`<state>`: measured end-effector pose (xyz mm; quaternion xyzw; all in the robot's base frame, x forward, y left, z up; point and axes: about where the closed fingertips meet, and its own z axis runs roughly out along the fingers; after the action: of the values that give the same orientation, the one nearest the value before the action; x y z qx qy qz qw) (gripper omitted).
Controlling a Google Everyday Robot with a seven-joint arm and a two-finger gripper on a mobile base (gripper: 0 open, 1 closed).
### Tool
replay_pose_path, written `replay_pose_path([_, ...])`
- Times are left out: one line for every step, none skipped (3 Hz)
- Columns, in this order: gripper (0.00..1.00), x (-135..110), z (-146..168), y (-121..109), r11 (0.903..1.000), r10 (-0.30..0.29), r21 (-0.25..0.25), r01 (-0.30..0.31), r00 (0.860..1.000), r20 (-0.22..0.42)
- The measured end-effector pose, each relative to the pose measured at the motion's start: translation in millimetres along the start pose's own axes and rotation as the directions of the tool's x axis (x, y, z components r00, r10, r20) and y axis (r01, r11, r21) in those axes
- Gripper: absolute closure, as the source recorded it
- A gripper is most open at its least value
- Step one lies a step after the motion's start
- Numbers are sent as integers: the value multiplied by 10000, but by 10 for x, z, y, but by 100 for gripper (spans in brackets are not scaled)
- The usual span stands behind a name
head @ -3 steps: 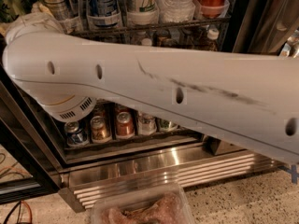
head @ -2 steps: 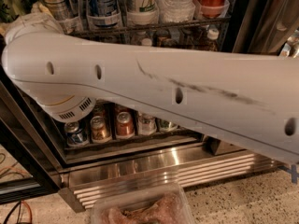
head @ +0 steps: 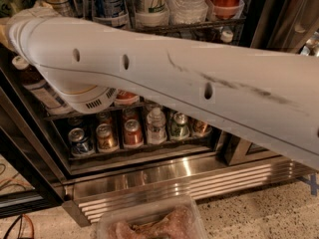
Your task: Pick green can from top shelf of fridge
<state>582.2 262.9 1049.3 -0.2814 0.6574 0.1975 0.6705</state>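
While the white arm (head: 199,78) slants across the fridge (head: 189,183) and ends out of sight at the upper left, the claw is hidden there, and whether it is clenched or released cannot be told. By that hidden end, the top shelf (head: 199,25) carries clear cup holders (head: 149,18) with tall cans and bottles, and the green can cannot be picked out among them. Far below, a rack holds short cans (head: 132,132), and a clear tub (head: 149,218) on the floor holds pinkish lumps. The arm has shifted since a second ago.
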Motion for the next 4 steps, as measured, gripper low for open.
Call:
replay_pose_path([32, -313, 61, 112, 9956, 336, -887, -286, 9979, 553])
replay_pose_path([35, -448, 101, 154, 9928, 251, -1186, -153, 9963, 817])
replay_pose_path([35, -473, 147, 165, 9922, 12, -1246, 102, 9959, 909])
replay_pose_path([34, -347, 158, 161, 9929, -182, -1161, 263, 9974, 702])
